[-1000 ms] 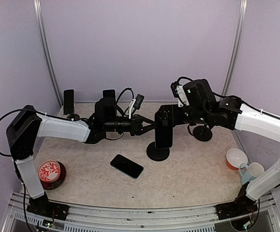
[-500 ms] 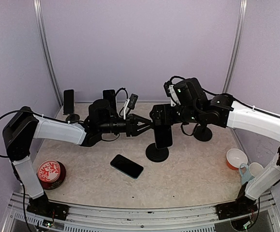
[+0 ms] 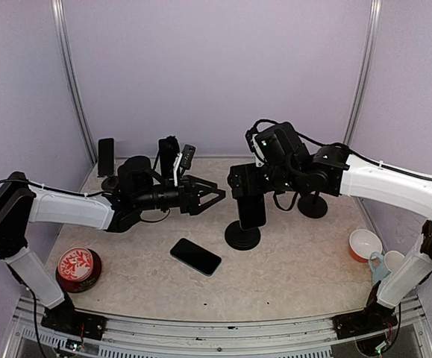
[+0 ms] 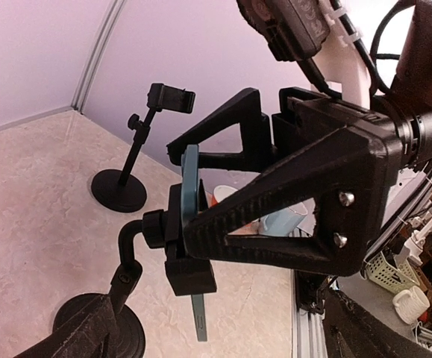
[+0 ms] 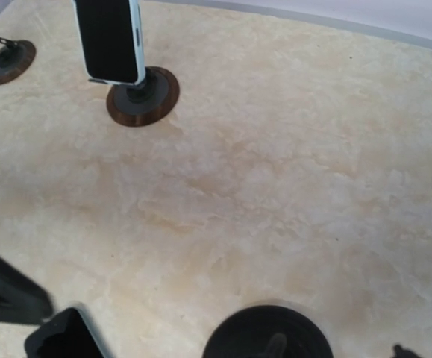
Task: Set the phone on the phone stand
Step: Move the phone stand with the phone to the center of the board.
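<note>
The phone (image 3: pixel 251 210) sits upright in the middle phone stand (image 3: pixel 242 237), so the placing looks nearly done. Just left, the left gripper (image 3: pixel 214 200) gapes empty; the right gripper (image 3: pixel 239 183), over the stand, is spread wide too. It has yet to close there.

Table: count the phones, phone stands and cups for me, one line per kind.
Phones: 4
Phone stands: 4
Cups: 2
Total: 10
</note>
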Controlling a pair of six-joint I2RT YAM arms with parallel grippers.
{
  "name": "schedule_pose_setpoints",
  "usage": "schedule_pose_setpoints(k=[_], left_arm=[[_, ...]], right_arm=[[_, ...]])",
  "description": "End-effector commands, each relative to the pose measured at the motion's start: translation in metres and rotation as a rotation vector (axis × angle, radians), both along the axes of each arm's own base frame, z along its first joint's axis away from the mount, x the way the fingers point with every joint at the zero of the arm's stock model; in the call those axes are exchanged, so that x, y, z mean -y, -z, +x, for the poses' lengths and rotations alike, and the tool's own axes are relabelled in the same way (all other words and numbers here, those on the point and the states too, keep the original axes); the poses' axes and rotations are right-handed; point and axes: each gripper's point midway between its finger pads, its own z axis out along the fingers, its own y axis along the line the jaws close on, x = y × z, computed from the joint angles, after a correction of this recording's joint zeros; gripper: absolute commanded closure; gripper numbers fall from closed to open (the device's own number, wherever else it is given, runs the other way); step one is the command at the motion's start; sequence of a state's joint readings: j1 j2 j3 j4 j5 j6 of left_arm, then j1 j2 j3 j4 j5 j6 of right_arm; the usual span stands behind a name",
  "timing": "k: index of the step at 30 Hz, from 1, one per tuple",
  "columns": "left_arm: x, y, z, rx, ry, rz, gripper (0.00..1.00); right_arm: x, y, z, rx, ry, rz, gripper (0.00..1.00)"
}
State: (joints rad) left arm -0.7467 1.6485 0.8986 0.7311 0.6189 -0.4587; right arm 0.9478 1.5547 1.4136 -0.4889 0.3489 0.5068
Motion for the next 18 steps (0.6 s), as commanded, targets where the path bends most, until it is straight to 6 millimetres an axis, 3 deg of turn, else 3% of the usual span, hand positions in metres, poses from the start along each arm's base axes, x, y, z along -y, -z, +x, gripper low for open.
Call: schedule_pose_setpoints(k=[1,12,18], left_arm=[[-0.019,-0.007,-0.002,0.021,-0.064,0.0,0.07],[-0.044,-0.005,-0.014,0.018,-0.133,0.021,0.06],[-0.054,-0.004,-0.017,0.012,-0.167,0.025,0.06]], right_arm=[[-0.001,-0.005,0.001,0.031,0.012,-0.042,0.0],[-0.004,0.0,0.005,0.046,0.021,-0.079,0.07],[-0.006,-0.005,0.007,0.07,0.005,-0.089,0.26]])
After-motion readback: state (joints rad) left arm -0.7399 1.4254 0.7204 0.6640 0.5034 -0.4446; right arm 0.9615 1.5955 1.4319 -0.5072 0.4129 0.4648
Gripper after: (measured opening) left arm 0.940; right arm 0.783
